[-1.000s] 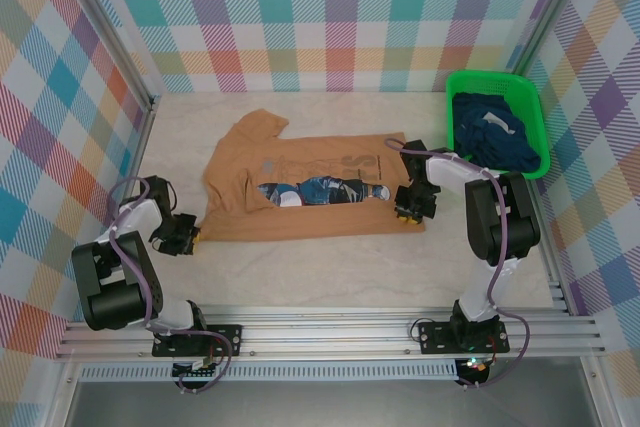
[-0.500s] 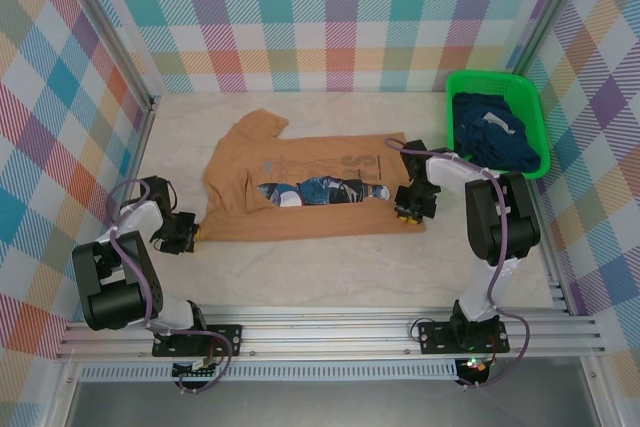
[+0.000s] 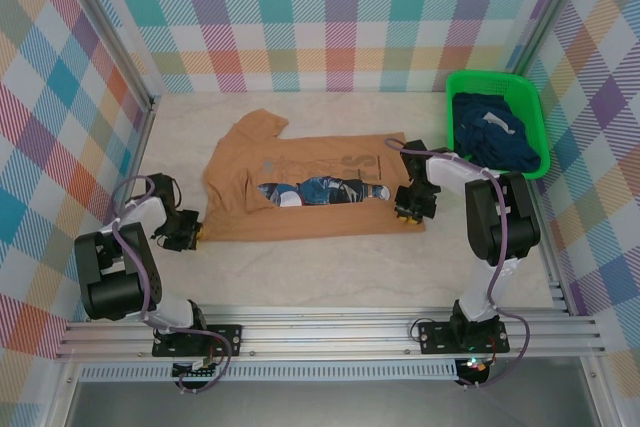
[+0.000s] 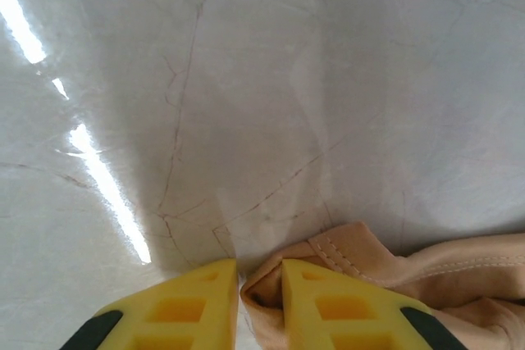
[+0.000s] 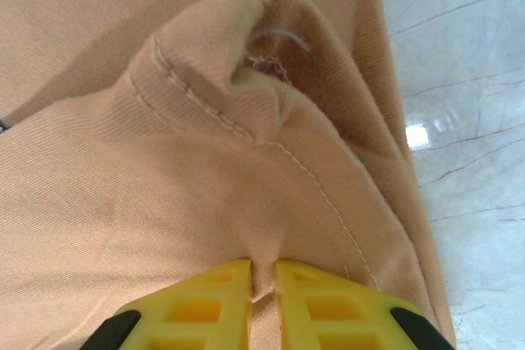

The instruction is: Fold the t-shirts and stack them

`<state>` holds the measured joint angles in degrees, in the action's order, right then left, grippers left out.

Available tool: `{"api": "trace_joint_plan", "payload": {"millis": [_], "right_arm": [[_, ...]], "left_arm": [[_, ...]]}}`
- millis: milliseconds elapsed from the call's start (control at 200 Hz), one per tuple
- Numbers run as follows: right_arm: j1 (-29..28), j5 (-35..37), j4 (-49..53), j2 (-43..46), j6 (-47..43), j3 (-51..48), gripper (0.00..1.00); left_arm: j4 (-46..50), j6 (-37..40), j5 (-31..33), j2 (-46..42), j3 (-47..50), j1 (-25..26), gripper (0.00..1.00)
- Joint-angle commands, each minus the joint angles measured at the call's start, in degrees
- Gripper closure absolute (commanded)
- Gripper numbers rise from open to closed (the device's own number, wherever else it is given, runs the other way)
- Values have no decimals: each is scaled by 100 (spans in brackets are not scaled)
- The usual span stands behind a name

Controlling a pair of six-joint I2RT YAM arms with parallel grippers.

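A tan-orange t-shirt (image 3: 300, 162) lies spread on the table, its blue-and-white cartoon print (image 3: 320, 190) facing up. My left gripper (image 3: 186, 232) is at the shirt's near left corner. In the left wrist view my left gripper (image 4: 260, 272) is shut on a small fold of that hem (image 4: 361, 252). My right gripper (image 3: 408, 209) is at the near right corner. The right wrist view has the right gripper (image 5: 263, 268) shut on a pinch of the tan cloth (image 5: 205, 161). Dark navy t-shirts (image 3: 495, 132) lie bunched in a basket.
The bright green mesh basket (image 3: 465, 82) stands at the back right, close to the right arm. Bare marble tabletop (image 3: 330, 267) runs between the shirt and the near rail. Checkered walls close in the left, back and right sides.
My left arm has shifted slightly away from the near edge, its gripper staying at the shirt's corner. The right arm and the shirt have not moved.
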<state>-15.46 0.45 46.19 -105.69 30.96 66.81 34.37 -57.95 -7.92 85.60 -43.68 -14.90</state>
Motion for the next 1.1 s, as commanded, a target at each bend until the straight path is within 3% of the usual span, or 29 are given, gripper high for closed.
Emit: {"api": "trace_joint_plan", "payload": {"millis": [0, 65, 580, 845, 1025, 1095], "right_arm": [[9, 1, 294, -156, -24, -89, 85], [8, 17, 303, -156, -29, -89, 85], [8, 257, 411, -260, -152, 38, 95], [0, -29, 407, -136, -137, 20, 91], [-1, -89, 461, 263, -73, -79, 84], [0, -57, 520, 422, -73, -59, 82]], "left_arm": [[-90, -35, -59, 135, -104, 149, 91], [62, 36, 218, 63, -174, 151, 100], [1880, 1383, 1283, 911, -1588, 136, 100], [1861, 1423, 896, 1152, -1530, 286, 100], [1869, 1367, 982, 962, -1283, 397, 100], [1964, 1403, 1137, 856, -1338, 399, 92]]}}
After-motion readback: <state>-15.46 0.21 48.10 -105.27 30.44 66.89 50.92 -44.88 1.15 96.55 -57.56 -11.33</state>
